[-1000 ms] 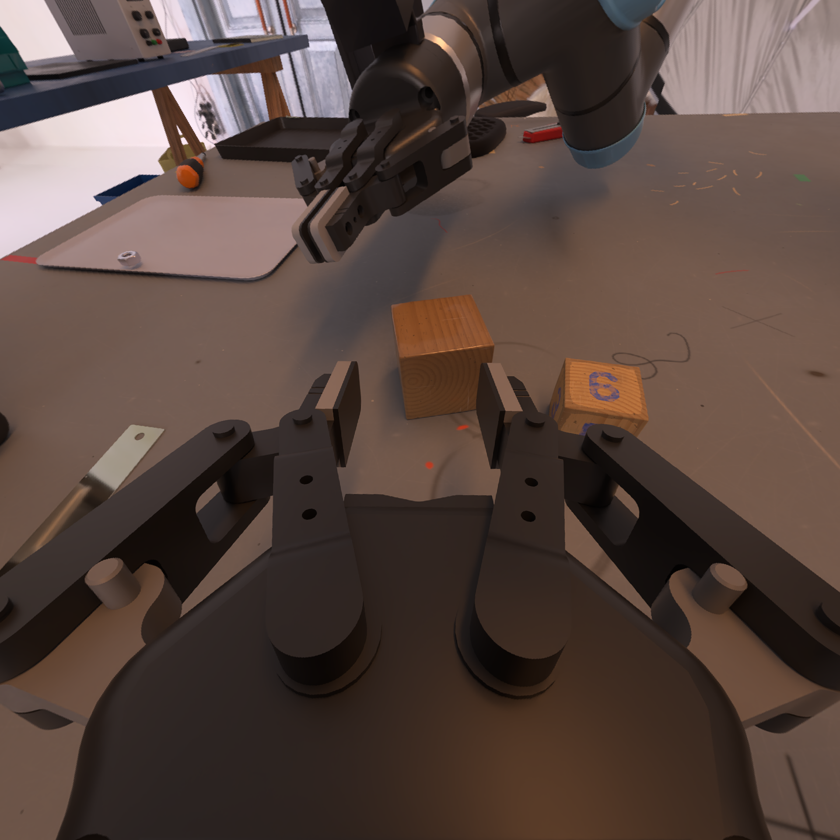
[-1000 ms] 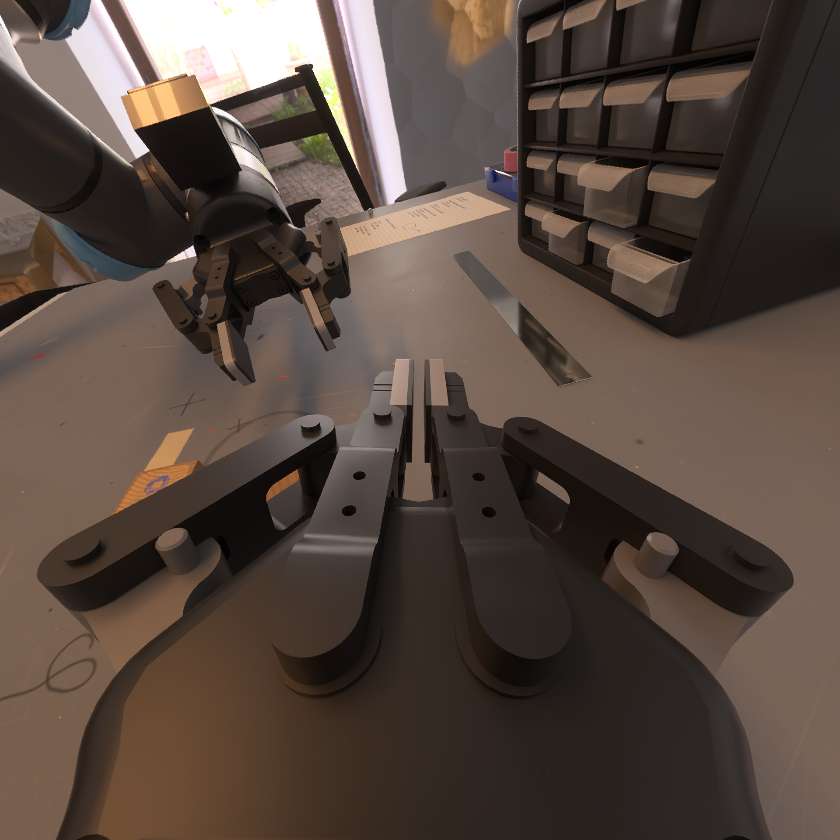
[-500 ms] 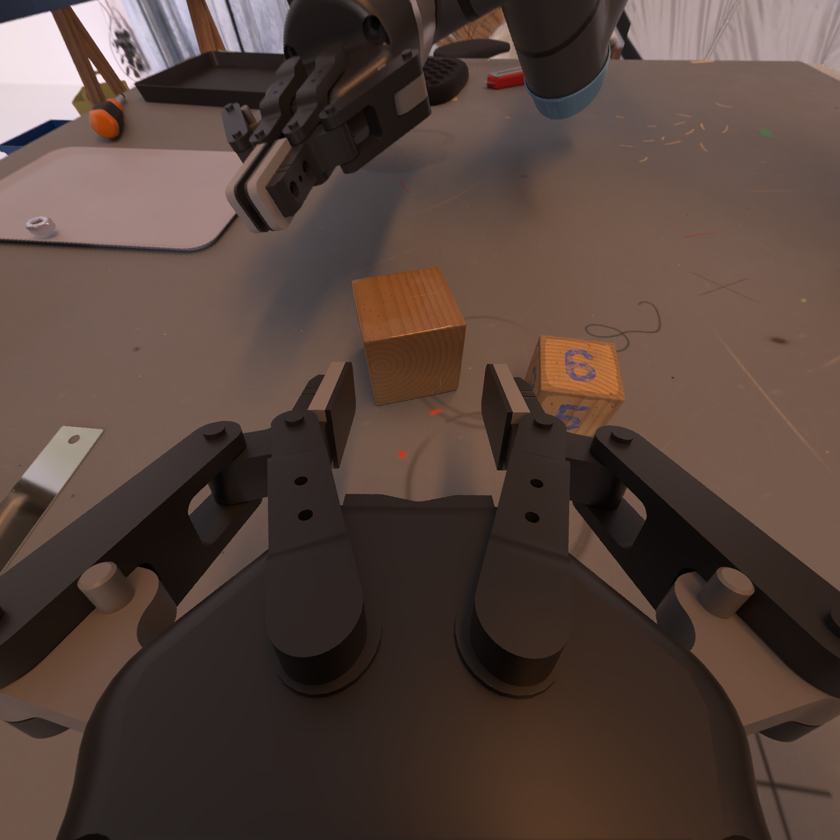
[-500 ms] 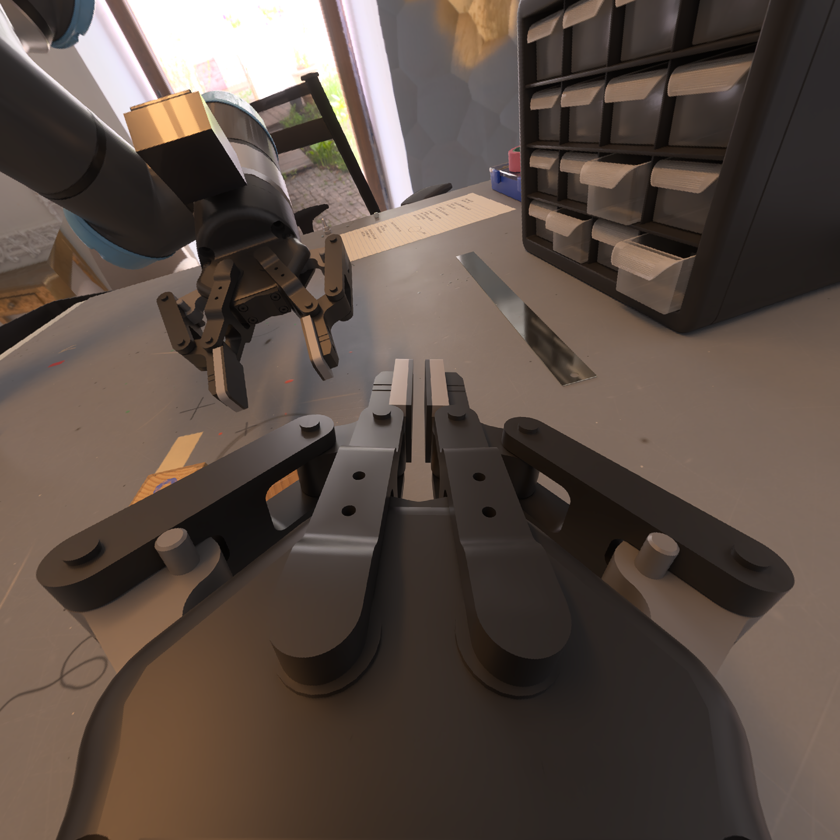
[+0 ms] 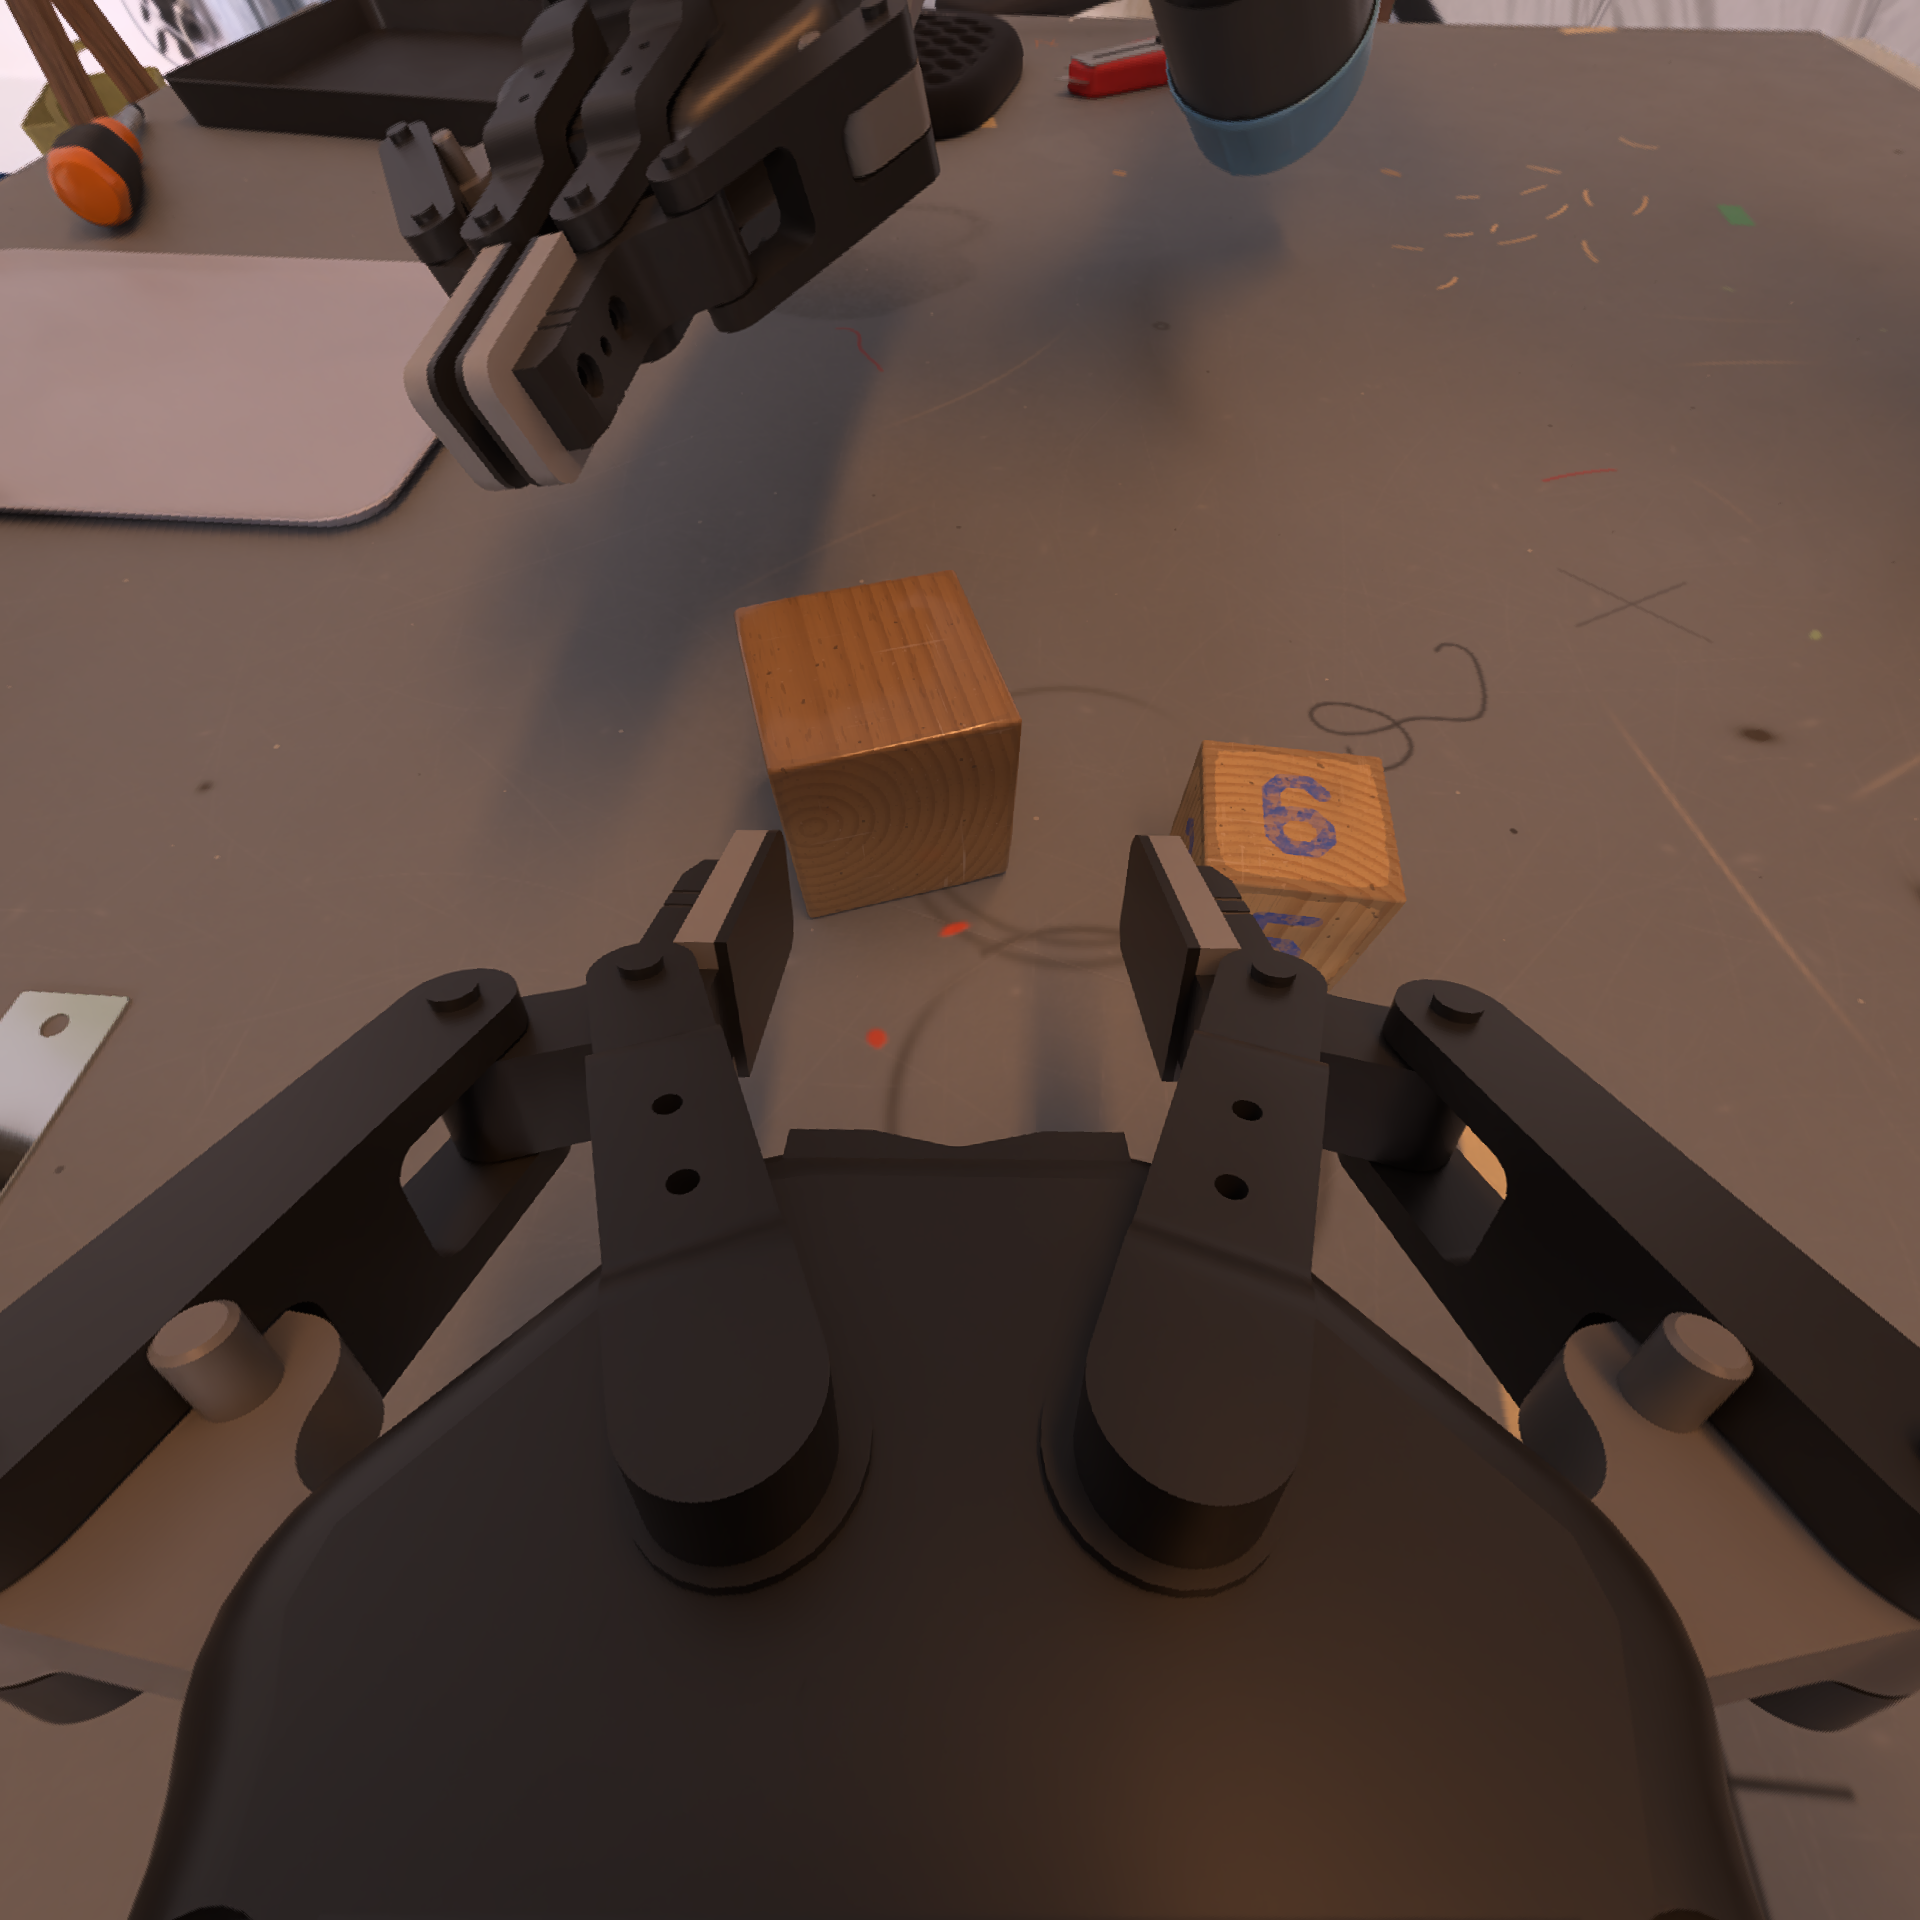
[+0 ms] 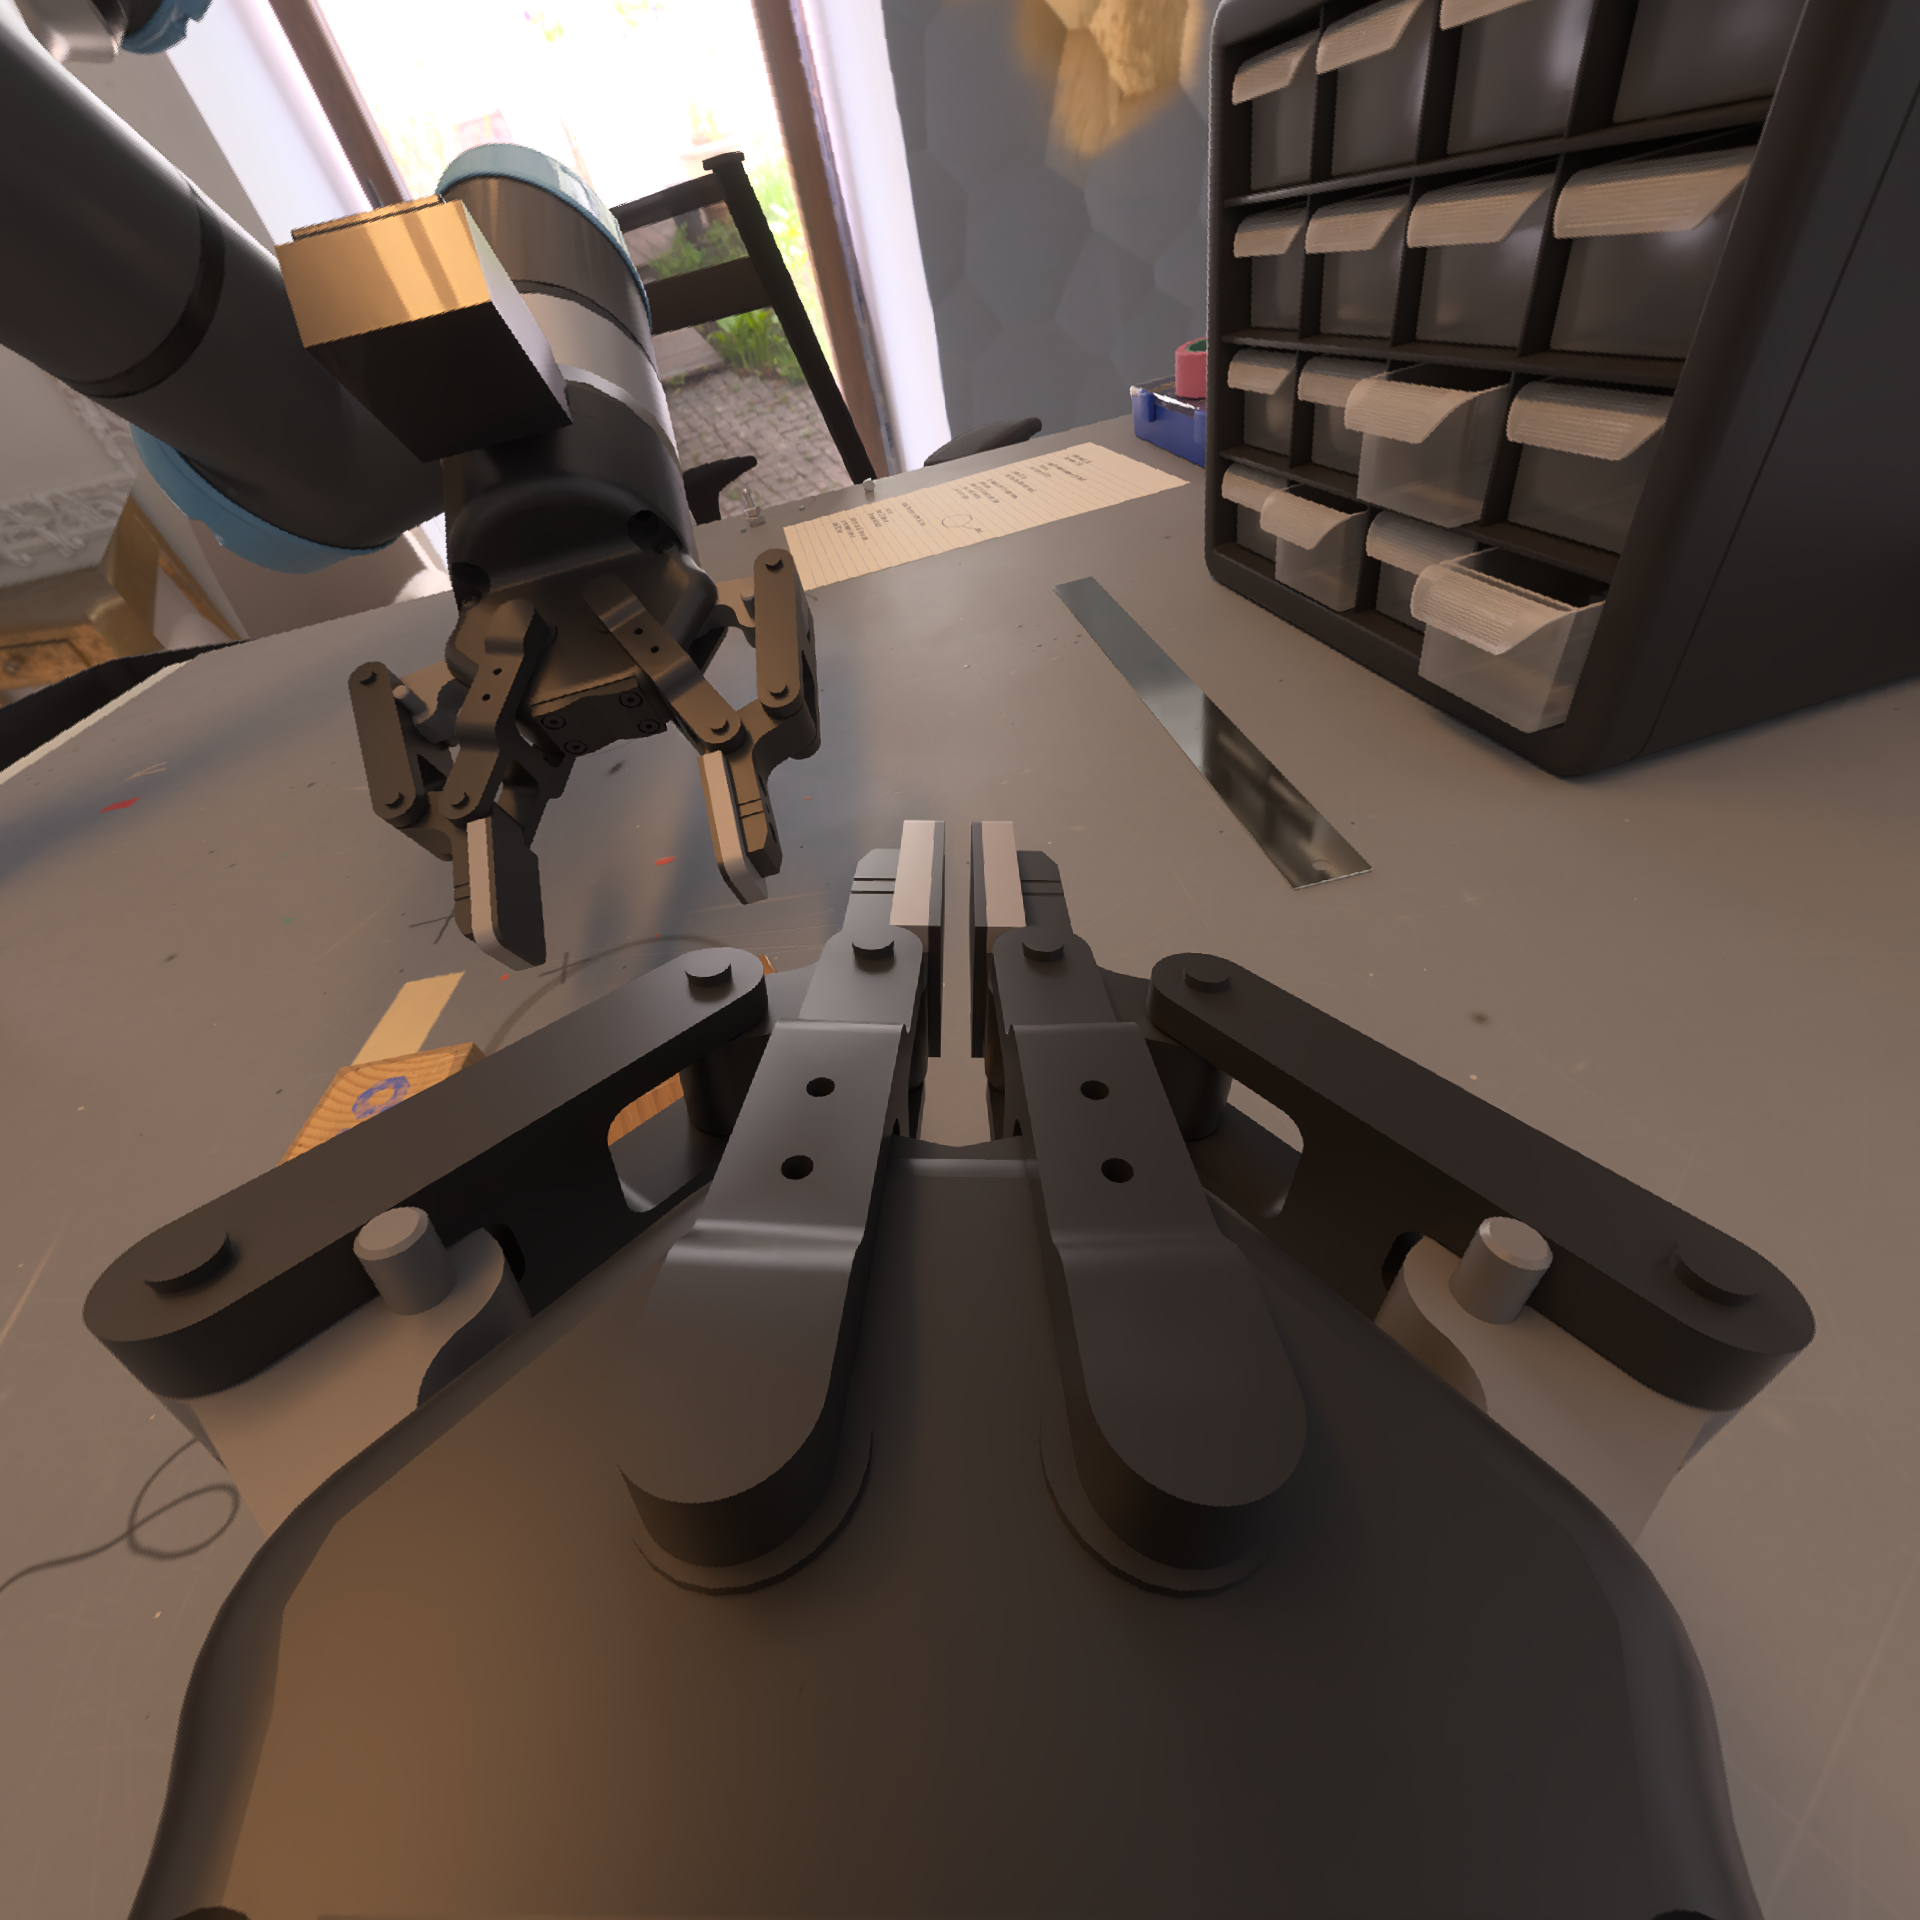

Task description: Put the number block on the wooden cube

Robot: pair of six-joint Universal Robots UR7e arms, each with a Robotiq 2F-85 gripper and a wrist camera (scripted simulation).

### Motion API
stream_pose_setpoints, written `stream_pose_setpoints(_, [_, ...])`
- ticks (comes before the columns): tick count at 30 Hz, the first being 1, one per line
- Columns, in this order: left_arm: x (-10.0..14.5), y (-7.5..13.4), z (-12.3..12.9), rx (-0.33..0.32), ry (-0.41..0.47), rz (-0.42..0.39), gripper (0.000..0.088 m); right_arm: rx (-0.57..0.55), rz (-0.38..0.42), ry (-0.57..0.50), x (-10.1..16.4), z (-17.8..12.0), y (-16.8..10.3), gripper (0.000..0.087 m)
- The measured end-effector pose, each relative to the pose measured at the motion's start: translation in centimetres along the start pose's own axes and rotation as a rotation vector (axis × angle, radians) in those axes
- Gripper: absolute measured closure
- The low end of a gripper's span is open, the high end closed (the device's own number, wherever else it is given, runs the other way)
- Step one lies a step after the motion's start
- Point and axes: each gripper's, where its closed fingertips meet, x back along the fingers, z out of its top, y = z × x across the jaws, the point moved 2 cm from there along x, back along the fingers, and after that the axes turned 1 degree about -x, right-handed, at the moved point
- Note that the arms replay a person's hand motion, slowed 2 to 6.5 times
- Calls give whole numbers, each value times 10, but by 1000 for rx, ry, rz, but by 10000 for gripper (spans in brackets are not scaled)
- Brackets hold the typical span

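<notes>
In the left wrist view a plain wooden cube (image 5: 883, 738) sits on the grey table, just beyond my open, empty left gripper (image 5: 951, 904). A smaller number block (image 5: 1294, 842) with blue digits stands to its right, beside my right fingertip (image 5: 1179, 914). My right gripper (image 5: 499, 384) hangs shut above the table, behind and left of the cube. In the right wrist view the right gripper (image 6: 958, 873) is shut and empty; the left gripper (image 6: 623, 883) hovers open ahead-left, and the number block (image 6: 384, 1091) peeks out behind my left linkage.
A pale tray (image 5: 187, 384) lies at far left, with a dark tray (image 5: 343, 83) and an orange-handled tool (image 5: 99, 171) behind it. A metal strip (image 6: 1205, 727), a drawer cabinet (image 6: 1558, 364) and a paper sheet (image 6: 977, 499) are in the right wrist view.
My left gripper has moved forward and down toward the blocks, staying open. The right gripper stays shut and looms larger at upper left in the left wrist view.
</notes>
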Motion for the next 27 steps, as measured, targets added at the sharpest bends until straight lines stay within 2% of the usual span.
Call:
stream_pose_setpoints(11, [-4, 1, -4, -16, -48, 6, 272, 31, 4, 3, 1, 0, -5, 829])
stream_pose_setpoints(20, [-7, 1, -6, -22, -71, 12, 275, 37, -26, 13, 3, 0, -6, 829])
stream_pose_setpoints(27, [-8, 2, -8, -26, -87, 9, 338, 49, -58, 28, 6, 0, -7, 830])
